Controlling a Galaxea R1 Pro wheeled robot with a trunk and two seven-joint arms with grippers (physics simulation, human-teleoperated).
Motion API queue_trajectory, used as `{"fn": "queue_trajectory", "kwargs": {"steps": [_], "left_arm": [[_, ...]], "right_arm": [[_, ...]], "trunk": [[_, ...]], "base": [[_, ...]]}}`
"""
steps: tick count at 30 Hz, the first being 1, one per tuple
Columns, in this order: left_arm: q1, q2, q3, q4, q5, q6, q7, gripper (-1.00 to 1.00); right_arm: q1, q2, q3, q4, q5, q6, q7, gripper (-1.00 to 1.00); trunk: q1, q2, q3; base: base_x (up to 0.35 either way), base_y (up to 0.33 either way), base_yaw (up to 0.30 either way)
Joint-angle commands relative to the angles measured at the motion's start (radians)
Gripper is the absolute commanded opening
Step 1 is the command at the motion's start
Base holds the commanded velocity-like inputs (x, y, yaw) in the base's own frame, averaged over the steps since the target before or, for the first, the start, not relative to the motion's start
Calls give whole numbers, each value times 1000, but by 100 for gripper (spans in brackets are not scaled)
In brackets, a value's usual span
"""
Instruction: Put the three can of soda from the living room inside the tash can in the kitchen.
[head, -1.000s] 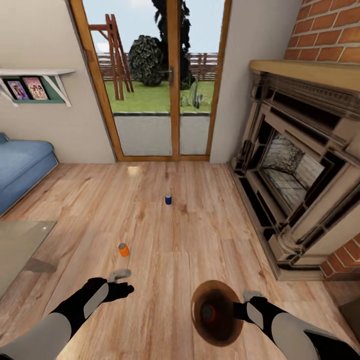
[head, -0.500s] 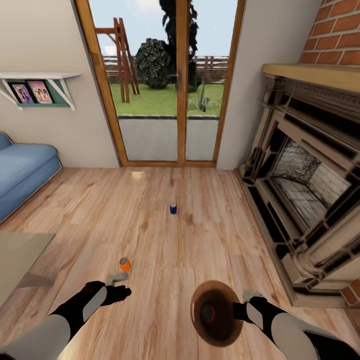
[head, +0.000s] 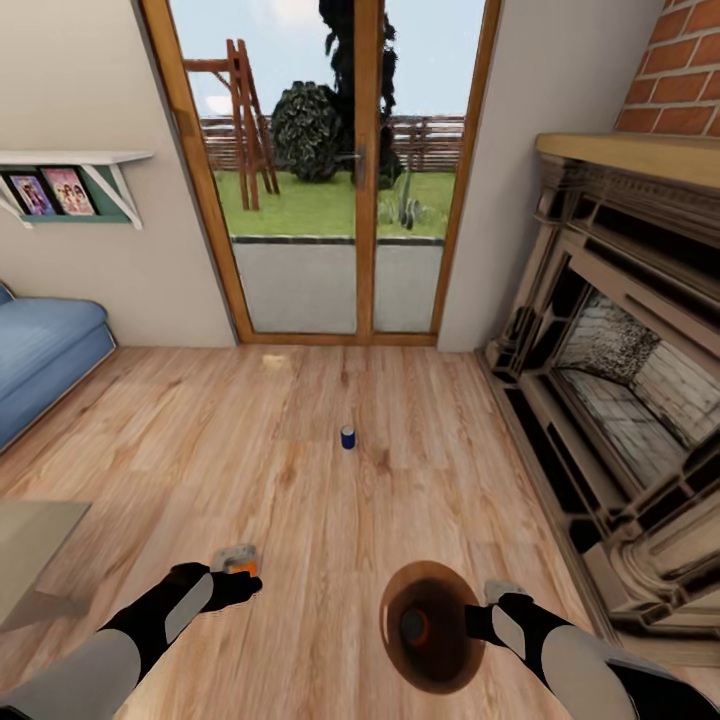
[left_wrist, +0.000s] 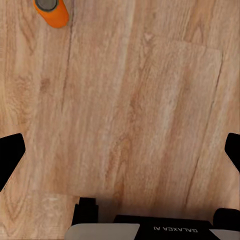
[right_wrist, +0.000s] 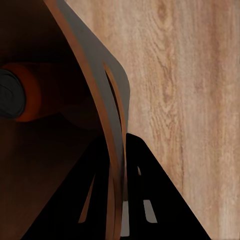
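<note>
A dark blue can of soda (head: 347, 437) stands upright on the plank floor, well ahead of both arms. An orange can (head: 244, 569) stands on the floor right at my left gripper (head: 237, 562). In the left wrist view that orange can (left_wrist: 51, 10) lies beyond the open gripper (left_wrist: 120, 155), whose fingers (left_wrist: 10, 155) hold nothing. My right gripper (head: 476, 618) is shut on the rim of the copper-brown trash can (head: 430, 660), held tilted above the floor. A second orange can (head: 415, 627) lies inside the trash can (right_wrist: 112, 115), seen also in the right wrist view (right_wrist: 20, 97).
Glass doors (head: 340, 200) stand straight ahead, with the garden behind them. The ornate fireplace (head: 620, 400) runs along the right side. A blue sofa (head: 40, 350) and a glass table corner (head: 30, 540) are at the left. A wall shelf (head: 70, 180) holds pictures.
The whole view has shifted as the robot rolled forward. The floor's orange can now sits at my left gripper instead of ahead of it. The bin stays held as before.
</note>
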Motion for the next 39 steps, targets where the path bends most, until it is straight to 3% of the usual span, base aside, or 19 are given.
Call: {"fn": "queue_trajectory", "kwargs": {"steps": [1, 39], "left_arm": [[0, 0, 0, 0, 0, 0, 0, 100], [0, -2, -13, 0, 0, -1, 1, 100]], "right_arm": [[0, 0, -8, -1, -6, -1, 7, -100], [0, 3, -1, 1, -6, 0, 7, -100]], "trunk": [[0, 0, 0], [0, 0, 0]], "base": [[345, 126, 0], [320, 207, 0]]}}
